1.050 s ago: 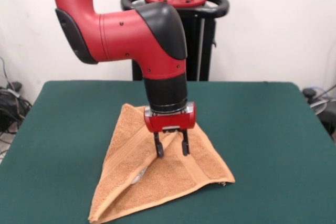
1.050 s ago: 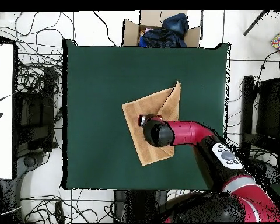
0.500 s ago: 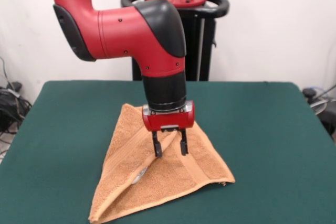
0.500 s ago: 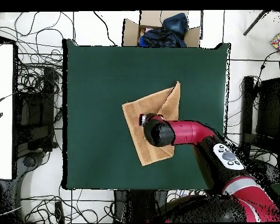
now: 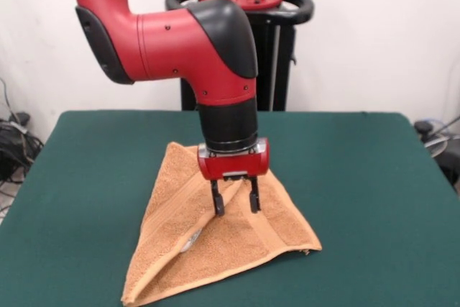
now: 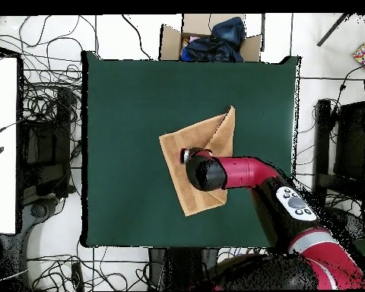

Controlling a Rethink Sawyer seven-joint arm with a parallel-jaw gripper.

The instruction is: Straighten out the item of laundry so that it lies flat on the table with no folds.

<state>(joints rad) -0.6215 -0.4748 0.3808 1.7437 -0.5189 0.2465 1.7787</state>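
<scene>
one orange-tan towel [image 5: 215, 242], folded over on itself into a rough triangle, lying near the middle of the table [image 5: 374, 199], its lowest corner close to the near edge. small white tag [image 5: 192, 239] showing at the fold. one hand [image 5: 234, 208] just above the towel's middle, both fingers spread apart, grasping nothing. one red and black arm [image 5: 187, 41] held above it. dark green felt top. beyond the far edge, one black pedestal [image 5: 269, 48], a white wall, cables on the floor.
</scene>
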